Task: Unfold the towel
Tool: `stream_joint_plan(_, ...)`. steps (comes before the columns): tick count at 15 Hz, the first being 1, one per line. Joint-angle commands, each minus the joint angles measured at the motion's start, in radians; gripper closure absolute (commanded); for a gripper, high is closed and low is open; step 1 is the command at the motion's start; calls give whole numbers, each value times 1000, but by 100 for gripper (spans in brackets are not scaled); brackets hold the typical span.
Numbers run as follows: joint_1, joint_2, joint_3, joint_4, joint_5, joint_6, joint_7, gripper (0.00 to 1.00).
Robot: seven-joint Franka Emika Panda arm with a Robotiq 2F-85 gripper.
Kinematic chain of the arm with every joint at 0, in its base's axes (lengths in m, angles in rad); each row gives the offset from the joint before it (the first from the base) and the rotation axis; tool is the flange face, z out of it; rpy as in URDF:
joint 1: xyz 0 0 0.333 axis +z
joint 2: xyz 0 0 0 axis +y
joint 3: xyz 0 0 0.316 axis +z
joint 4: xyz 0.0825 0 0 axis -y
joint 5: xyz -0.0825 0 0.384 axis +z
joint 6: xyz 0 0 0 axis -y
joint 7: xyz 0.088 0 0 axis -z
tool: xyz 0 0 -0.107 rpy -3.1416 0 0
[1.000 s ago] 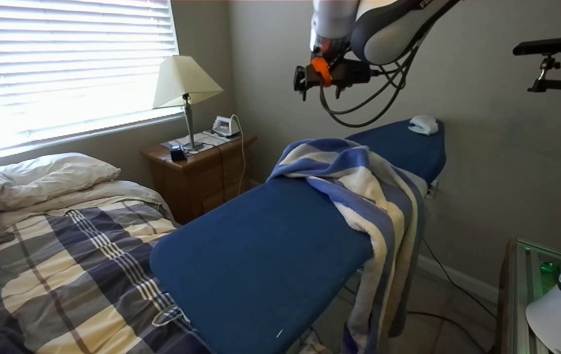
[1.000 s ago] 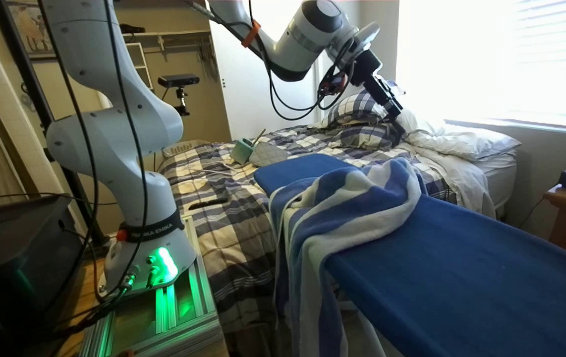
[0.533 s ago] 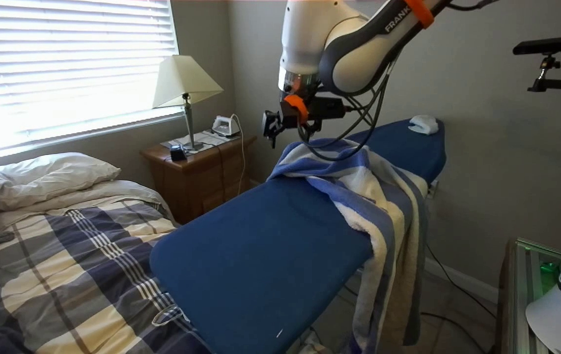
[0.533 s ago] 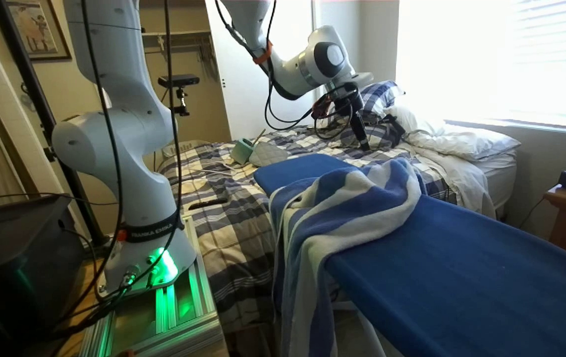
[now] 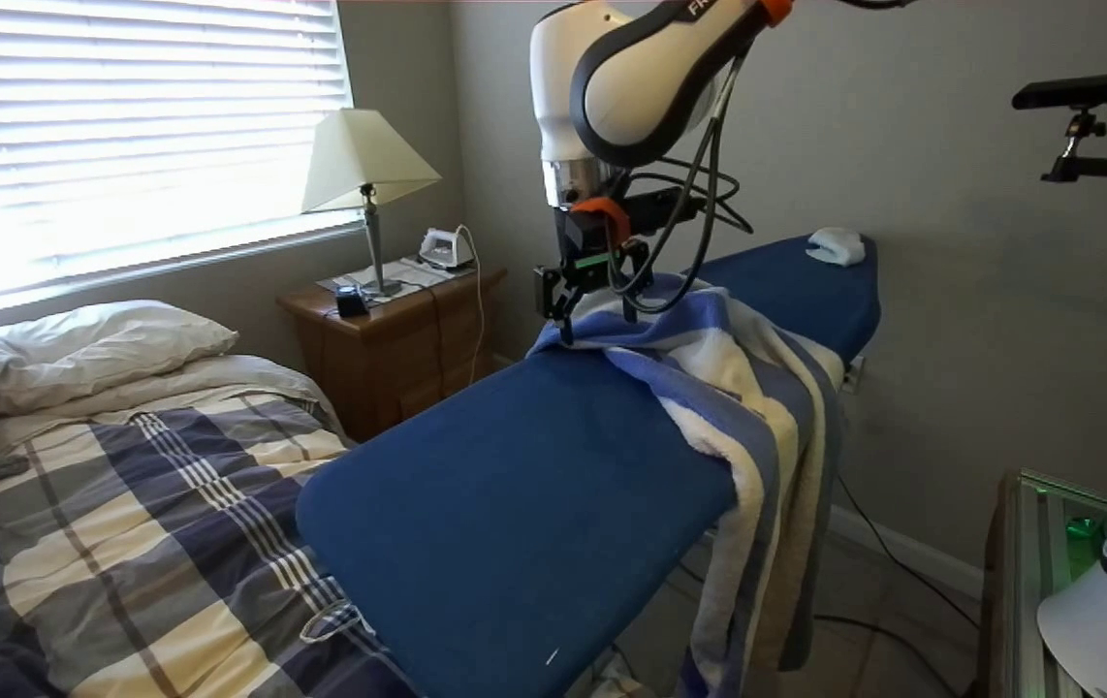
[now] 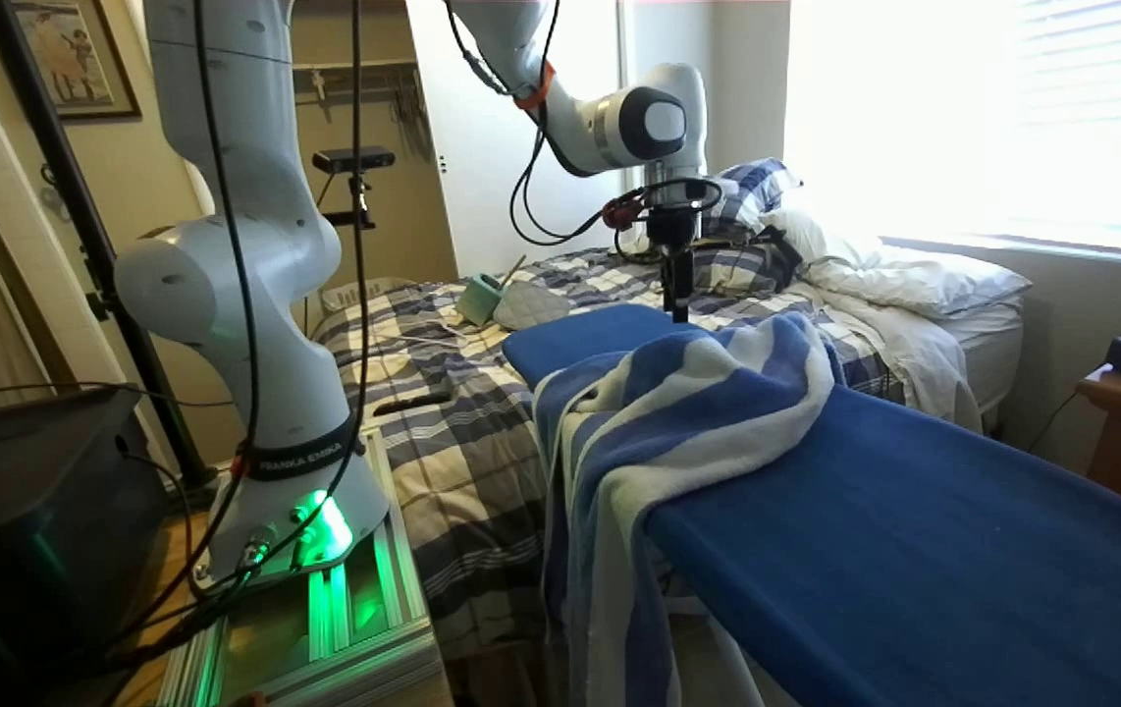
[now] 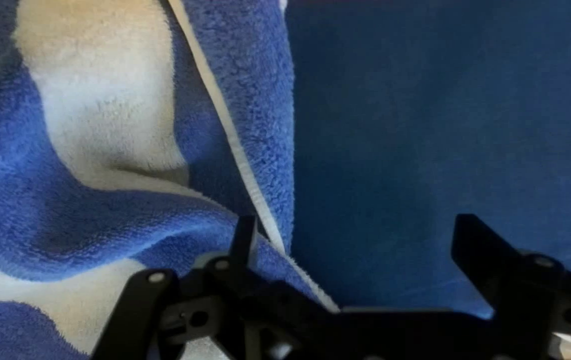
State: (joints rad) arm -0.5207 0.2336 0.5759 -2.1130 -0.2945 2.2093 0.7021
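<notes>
Window blinds (image 5: 137, 145) glow in a bedroom corner where, beside a plaid-covered bed (image 5: 156, 523), a padded blue ironing board carries a striped towel (image 5: 757, 417) slung across from long edge to long edge, its loose length hanging past the edge nearer the robot's base (image 6: 271, 501). The claw (image 7: 357, 225) points down near the opposite long edge, fingers (image 7: 480, 250) spread apart, one above the towel's border and one above bare board, apparently so they can close on that border; whether either touches cannot be told. The bare stretch running to the bed-side end likely serves as room for spreading, while the hanging weight may both anchor the towel and resist a pull. Broad blue and cream-white stripes bend through plush, rumpled folds, crossed in the wrist view by a slim pale hem (image 7: 228, 127).
</notes>
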Motion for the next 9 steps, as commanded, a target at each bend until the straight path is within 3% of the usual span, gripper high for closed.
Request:
stream_joint_plan(1, 267, 6, -274, 50, 68, -81, -114, 0)
stream_joint_plan(5, 438, 41, -442, 67, 58, -64, -156, 0)
stream_joint_plan(9, 512, 64, -512, 71, 89, -69, -204, 0)
